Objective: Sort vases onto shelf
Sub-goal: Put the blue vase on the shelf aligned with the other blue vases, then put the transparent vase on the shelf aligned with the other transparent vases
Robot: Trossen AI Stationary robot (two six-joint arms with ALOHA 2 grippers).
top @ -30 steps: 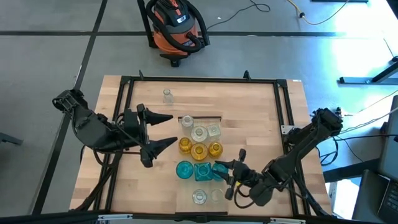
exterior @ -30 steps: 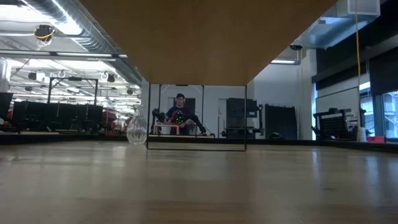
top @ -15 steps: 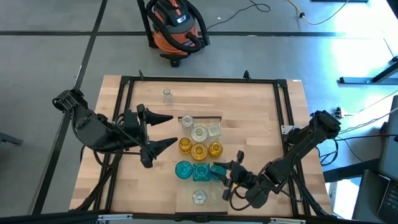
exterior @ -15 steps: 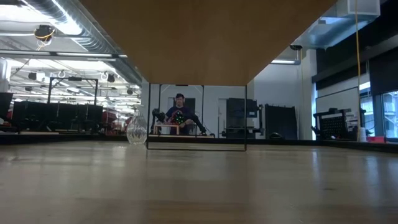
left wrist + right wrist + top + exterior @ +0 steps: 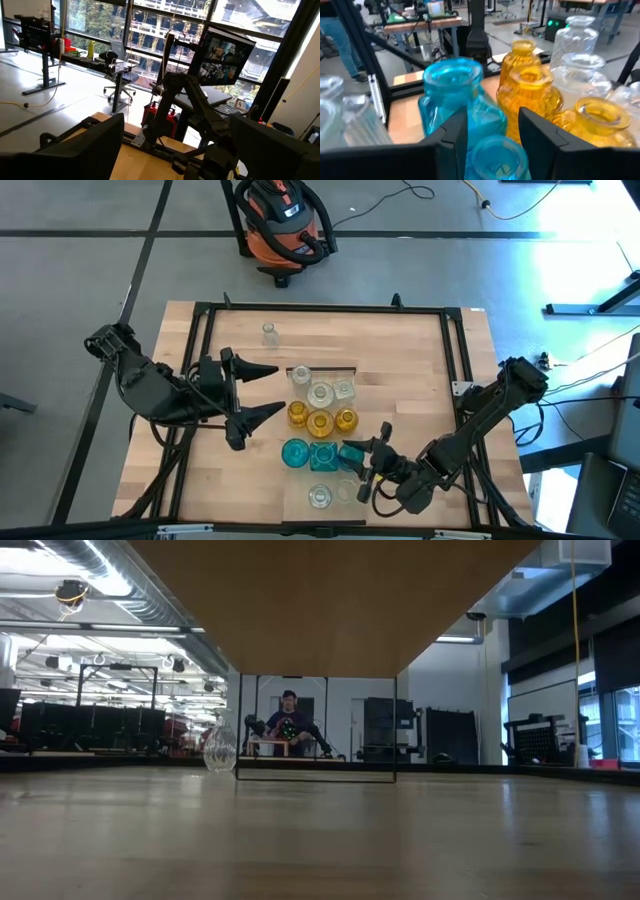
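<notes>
- The vases point(image 5: 320, 420) stand clustered near the middle of the bench point(image 5: 420, 360): clear ones farthest from the robot, then an amber row point(image 5: 320, 420), then a teal row point(image 5: 322, 453), with two more clear ones point(image 5: 320, 496) at the near edge.
- One clear vase point(image 5: 269, 333) stands alone, well apart from the cluster.
- The shelf point(image 5: 330, 600) shows in the low view as a pale plank overhead.
- The right gripper point(image 5: 362, 463) sits at the right end of the teal row, its fingers point(image 5: 540, 135) partly spread around a teal vase point(image 5: 495, 157), apparently not clamping it.
- The left gripper point(image 5: 270, 388) hovers left of the cluster, spread wide and empty.
</notes>
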